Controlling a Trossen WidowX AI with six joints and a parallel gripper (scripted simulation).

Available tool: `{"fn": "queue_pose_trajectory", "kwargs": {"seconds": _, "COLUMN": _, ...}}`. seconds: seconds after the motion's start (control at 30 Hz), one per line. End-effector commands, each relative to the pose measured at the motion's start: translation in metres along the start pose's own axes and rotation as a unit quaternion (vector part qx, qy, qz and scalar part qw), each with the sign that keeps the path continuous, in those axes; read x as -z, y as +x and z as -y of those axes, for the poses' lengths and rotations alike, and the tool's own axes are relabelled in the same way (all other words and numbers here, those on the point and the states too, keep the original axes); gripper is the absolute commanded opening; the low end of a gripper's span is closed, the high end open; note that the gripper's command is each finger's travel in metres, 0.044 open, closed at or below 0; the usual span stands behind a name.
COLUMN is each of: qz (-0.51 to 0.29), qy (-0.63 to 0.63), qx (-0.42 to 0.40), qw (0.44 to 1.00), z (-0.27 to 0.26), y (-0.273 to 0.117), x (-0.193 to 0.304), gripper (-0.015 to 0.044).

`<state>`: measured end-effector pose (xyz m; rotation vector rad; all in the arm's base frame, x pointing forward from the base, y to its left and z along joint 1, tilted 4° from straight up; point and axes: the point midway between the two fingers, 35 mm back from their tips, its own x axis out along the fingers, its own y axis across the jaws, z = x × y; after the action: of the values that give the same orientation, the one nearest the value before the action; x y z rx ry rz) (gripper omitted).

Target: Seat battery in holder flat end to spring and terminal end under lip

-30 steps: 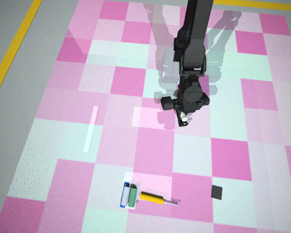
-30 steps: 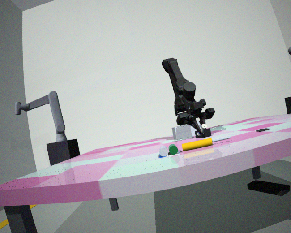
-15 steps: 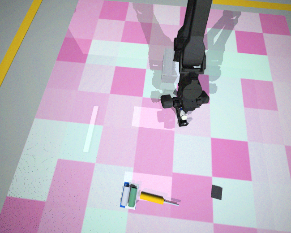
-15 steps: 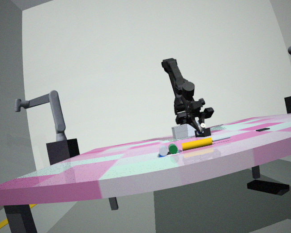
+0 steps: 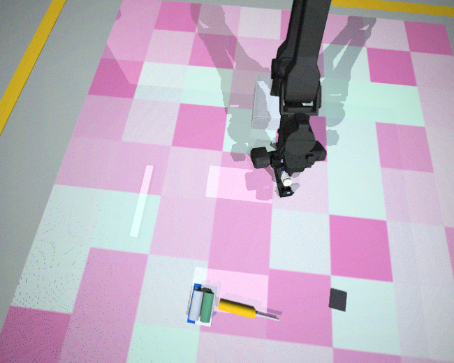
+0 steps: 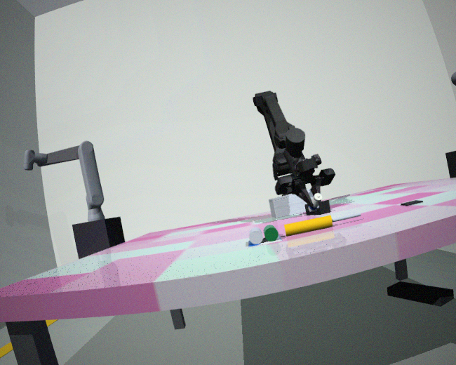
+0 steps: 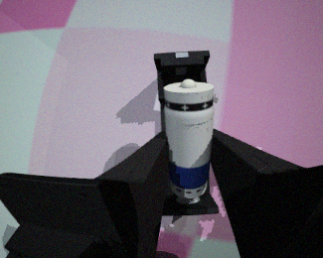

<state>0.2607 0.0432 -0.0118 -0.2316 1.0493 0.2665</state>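
Note:
My gripper [image 5: 283, 174] [image 6: 313, 199] [image 7: 188, 137] is shut on the white battery [image 5: 286, 179] [image 6: 317, 196] [image 7: 189, 124], one finger on each side. The battery is tilted, its terminal end raised and its blue-banded flat end low. The black holder [image 5: 285, 193] [image 6: 323, 207] [image 7: 200, 61] stands on the table beneath it. In the wrist view the flat end is over the spring [image 7: 189, 200], of which only a little shows; whether they touch I cannot tell. The terminal end is above the holder, near its lip end and not under the lip.
A pale box [image 5: 260, 103] [image 6: 280, 207] stands beside the arm. Farther off lie a grey cylinder [image 5: 195, 306] [image 6: 255, 236] and a green cylinder [image 5: 207, 307] [image 6: 271, 233], a yellow-handled screwdriver [image 5: 236, 308] [image 6: 308, 224] and a dark flat square [image 5: 338, 299] [image 6: 412, 203].

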Motion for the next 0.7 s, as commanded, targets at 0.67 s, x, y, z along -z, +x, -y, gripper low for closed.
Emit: {"fn": "queue_pose_trajectory", "kwargs": {"seconds": 0.67, "qz": -0.074, "qy": 0.001, "qx": -0.004, "qw": 0.997, "z": -0.0002, "y": 0.0075, "x": 0.0004, "gripper": 0.0080}}
